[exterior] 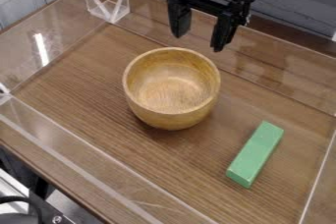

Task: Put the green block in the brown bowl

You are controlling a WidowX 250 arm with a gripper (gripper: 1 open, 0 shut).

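Camera view: open gripper above table, green block not yet picked

Item 1. Gripper (203,27): black, pointing down, fingers (223,33) spread wide with nothing between them. It hangs at about 12 o'clock in the view, above the table and apart from every object.

Item 2. Brown bowl (172,88): round, light wooden, thick-walled, near centre, at about 7 o'clock from the gripper. Contents: none visible; grain shows across the inner floor.

Item 3. Green block (254,154): long flat bar lying on the wooden table (79,110) at about 4 o'clock from the bowl, near it but not touching, long axis running from 1 to 7 o'clock.

Handling note (judgement): the approach is still to come. The gripper should travel toward 5 o'clock, clear of the bowl rim, turn so its fingers straddle the block's narrow width, and close near mid-length to keep it level.

Item 4. Clear plastic wall (108,5) at 11 o'clock.
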